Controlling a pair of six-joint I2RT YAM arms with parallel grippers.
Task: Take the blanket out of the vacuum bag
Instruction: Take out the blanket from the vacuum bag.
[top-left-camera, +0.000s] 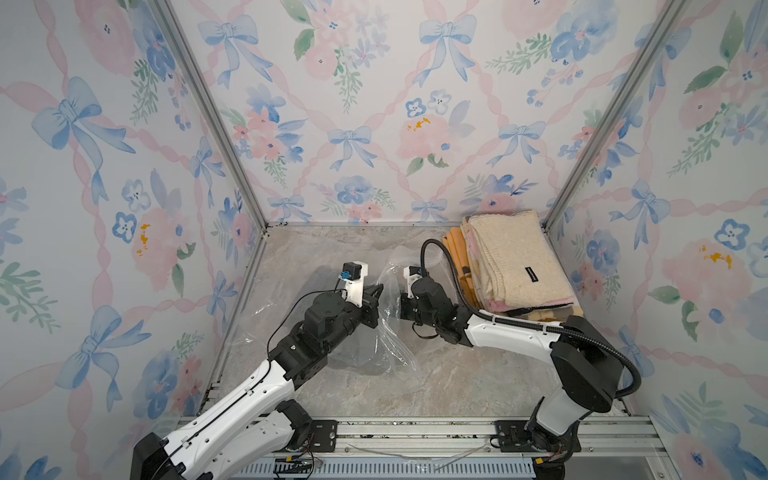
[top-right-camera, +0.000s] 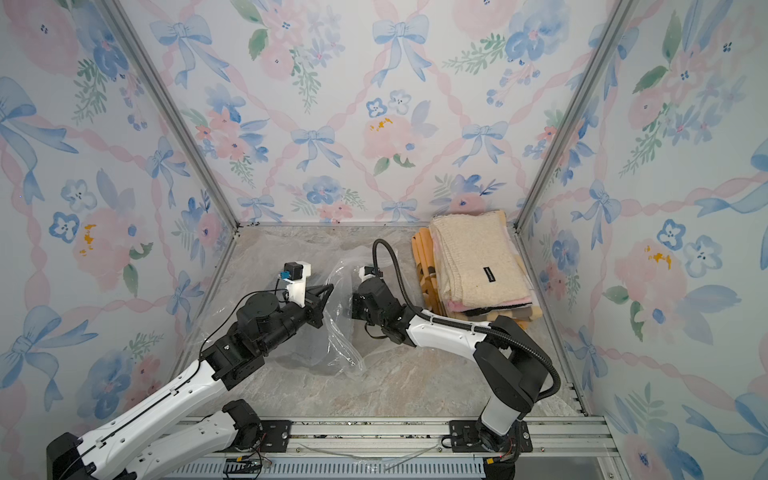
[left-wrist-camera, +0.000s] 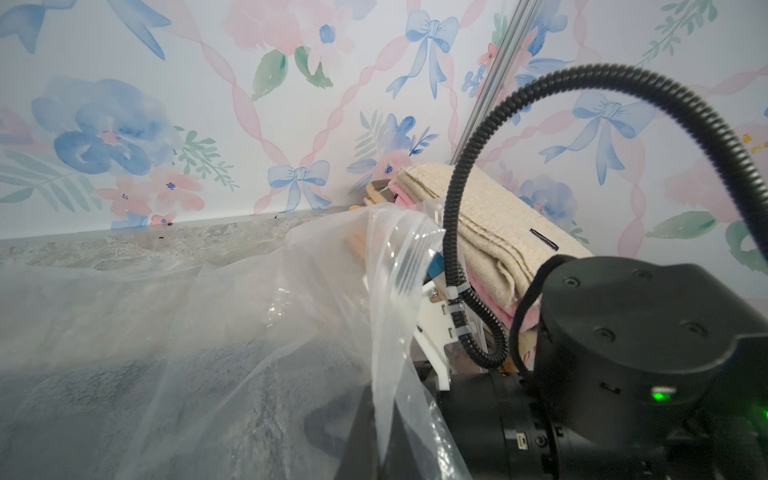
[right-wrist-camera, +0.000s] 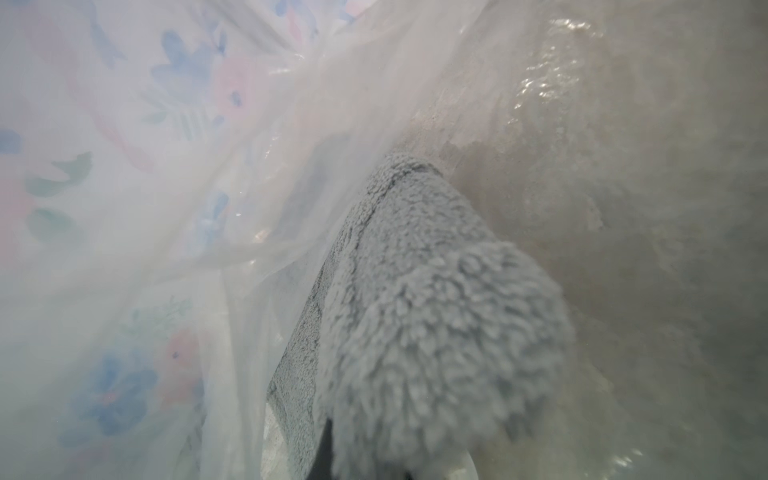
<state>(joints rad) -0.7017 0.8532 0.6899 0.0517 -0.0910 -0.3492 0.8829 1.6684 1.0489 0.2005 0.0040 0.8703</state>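
The 2 grippers face each other tip to tip over the mouth of the vacuum bag (top-left-camera: 388, 347). The left gripper (top-left-camera: 376, 298) is clenched on the bag's clear plastic. In the left wrist view the zip-seal edge (left-wrist-camera: 405, 266) rises as a strip straight up from its fingertips.

The right gripper (top-left-camera: 397, 307) reaches into the bag opening, just opposite the left one. It is clamped on a bunched fold of the grey fleecy blanket (right-wrist-camera: 436, 316), which bulges directly ahead of its dark finger (right-wrist-camera: 323, 455), with bag film draped all around.

The rest of the blanket (top-left-camera: 349, 353) lies inside the bag, below and behind the left gripper's wrist, flat on the table (top-left-camera: 436, 386).

A stack of folded blankets (top-left-camera: 519, 257) sits well behind the right gripper, past its wrist.
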